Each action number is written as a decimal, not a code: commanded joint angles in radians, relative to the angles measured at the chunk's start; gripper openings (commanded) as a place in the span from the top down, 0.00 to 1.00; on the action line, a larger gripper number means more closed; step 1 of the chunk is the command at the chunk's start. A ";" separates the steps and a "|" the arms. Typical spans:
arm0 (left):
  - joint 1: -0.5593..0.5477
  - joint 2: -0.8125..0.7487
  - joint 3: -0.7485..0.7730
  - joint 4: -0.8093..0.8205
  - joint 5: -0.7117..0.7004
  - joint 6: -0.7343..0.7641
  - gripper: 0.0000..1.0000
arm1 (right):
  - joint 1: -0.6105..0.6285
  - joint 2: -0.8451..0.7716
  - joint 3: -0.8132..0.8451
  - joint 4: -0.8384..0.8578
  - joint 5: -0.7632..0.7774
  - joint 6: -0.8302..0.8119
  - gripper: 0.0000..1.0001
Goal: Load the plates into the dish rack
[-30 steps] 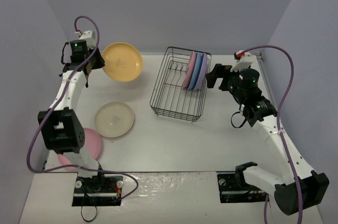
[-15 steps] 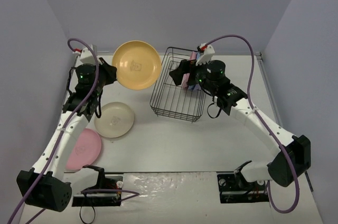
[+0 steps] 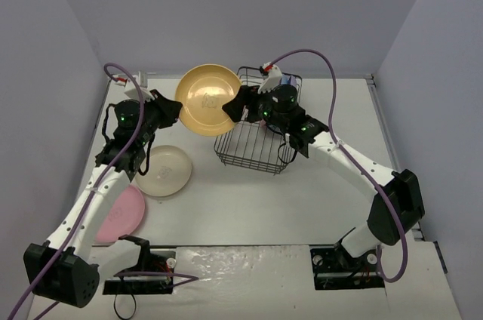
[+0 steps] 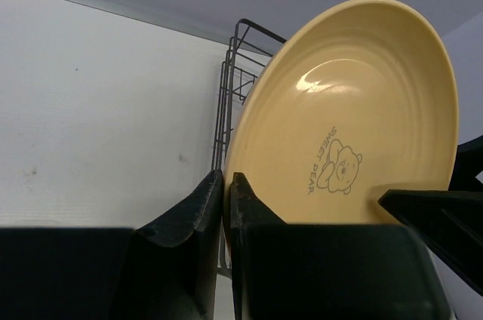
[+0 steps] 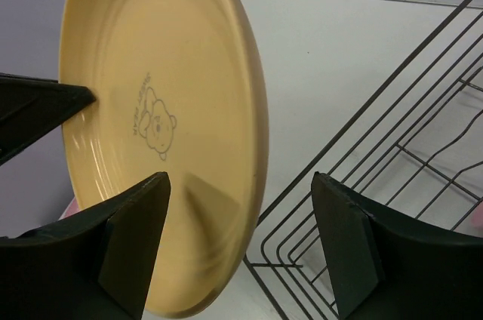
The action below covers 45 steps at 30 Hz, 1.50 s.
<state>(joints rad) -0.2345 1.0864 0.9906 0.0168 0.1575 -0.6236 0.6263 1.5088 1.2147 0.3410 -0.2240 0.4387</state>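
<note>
Overhead; wrist close-ups on yellow plate (image 4: 347,131)

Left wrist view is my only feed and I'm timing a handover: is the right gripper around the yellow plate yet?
Observer: Yes. In the right wrist view, the rim of the yellow plate sits between the open fingers of the right gripper, unclamped.
Operator: Where is it relative to the dish rack?
Observer: From above, it hangs beside the left side of the dish rack, not in it.
Operator: Which plates aren't loaded?
Observer: A cream plate and a pink plate lie flat on the table.
</note>
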 commanded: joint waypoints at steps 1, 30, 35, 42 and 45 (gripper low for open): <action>-0.006 -0.061 0.018 0.114 0.016 -0.010 1.00 | 0.021 -0.010 0.070 0.058 0.128 0.008 0.54; 0.029 0.005 0.068 -0.179 -0.225 0.053 0.03 | 0.165 0.173 0.573 -0.414 1.443 -0.140 1.00; 0.077 -0.027 0.023 -0.181 -0.240 0.040 0.03 | 0.227 0.380 0.723 -0.346 1.846 -0.328 1.00; 0.173 -0.045 -0.019 -0.181 -0.165 0.041 0.03 | 0.237 0.590 0.660 0.970 1.930 -1.481 1.00; 0.202 -0.049 -0.039 -0.176 -0.126 0.043 0.03 | 0.236 0.693 0.801 1.015 1.921 -1.662 1.00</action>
<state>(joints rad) -0.0696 1.0666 0.9620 -0.1979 -0.0292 -0.5858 0.8658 2.1380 1.8377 0.8505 1.4115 -0.7007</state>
